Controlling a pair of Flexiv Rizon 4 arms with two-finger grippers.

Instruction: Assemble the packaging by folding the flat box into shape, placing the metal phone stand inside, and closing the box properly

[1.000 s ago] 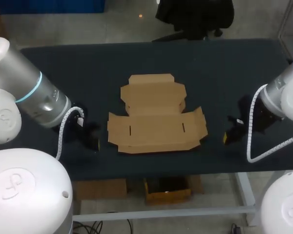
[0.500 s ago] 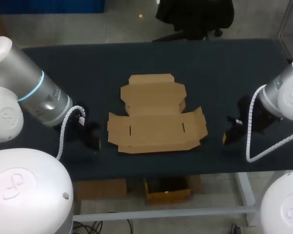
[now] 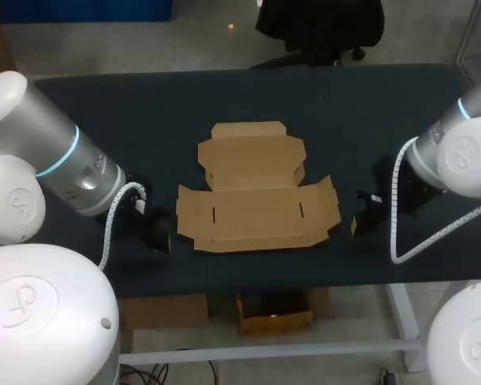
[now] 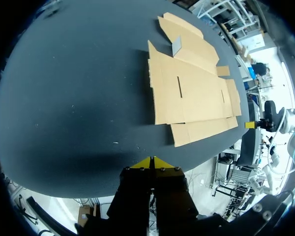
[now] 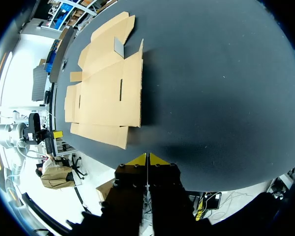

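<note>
The flat cardboard box (image 3: 256, 192) lies unfolded at the middle of the dark table (image 3: 144, 104). Your left gripper (image 4: 152, 163) sits just off its left edge and your right gripper (image 5: 147, 160) just off its right edge, both with jaws pressed together, holding nothing.

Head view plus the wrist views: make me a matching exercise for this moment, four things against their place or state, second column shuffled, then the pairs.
Things:
1. cardboard box
2. left gripper
3. right gripper
4. table

Places or states:
A. dark surface bearing the box
B. shut on nothing, low over the table off the box's right side
C. unfolded, lying flat in the middle
D. shut on nothing, low over the table off the box's left side

Pairs: 1-C, 2-D, 3-B, 4-A.
</note>
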